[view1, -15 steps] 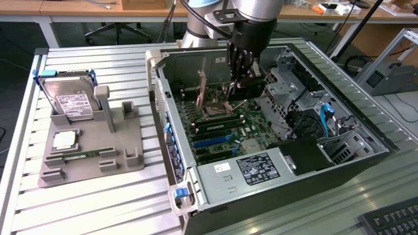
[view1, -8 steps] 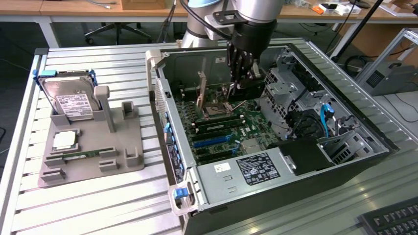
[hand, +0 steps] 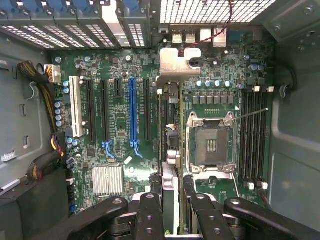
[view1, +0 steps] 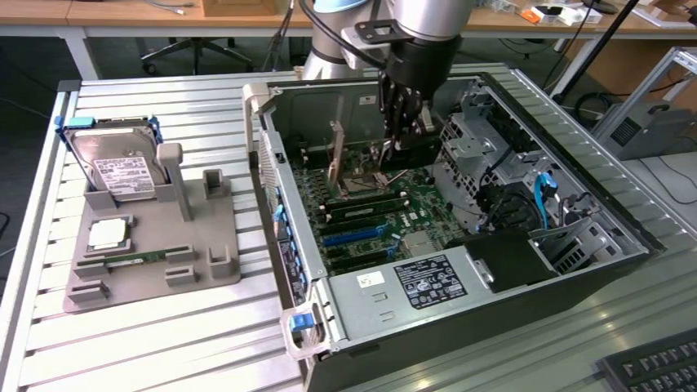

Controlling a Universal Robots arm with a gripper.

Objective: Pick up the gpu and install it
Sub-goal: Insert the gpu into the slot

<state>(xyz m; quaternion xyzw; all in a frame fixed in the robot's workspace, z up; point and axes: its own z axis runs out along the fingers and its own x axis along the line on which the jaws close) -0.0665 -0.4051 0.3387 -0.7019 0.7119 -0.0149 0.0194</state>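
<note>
Step in hand: putting in the gpu (hand: 169, 125), a thin flat green card with a silver metal end; picking up looks done. Grips the gpu by its top edge with the black metal pincer (hand: 172, 200), fingers (hand: 150, 205) pressed on both sides of it. Hangs deep inside the big open grey metal computer case (view1: 261, 147) in the exterior view, pincer (view1: 406, 135) pointing down at the board. Holds the gpu upright, edge down, over the wide green motherboard (hand: 115, 125); sits beside the row of long black slots and the long blue slot (hand: 132, 115), just next to the square silver chip socket (hand: 211, 145); silver end toward the back wall of the case. Cannot tell if the card's bottom edge touches a slot yet. Seems to call for a straight card, edge lined up right over one slot, silver end at the back opening; a tilt could make it jam. Far off on the ribbed metal surface (view1: 163, 343), well apart: a grey plastic tray (view1: 207, 273) with a silver hard drive (view1: 122, 173).
</note>
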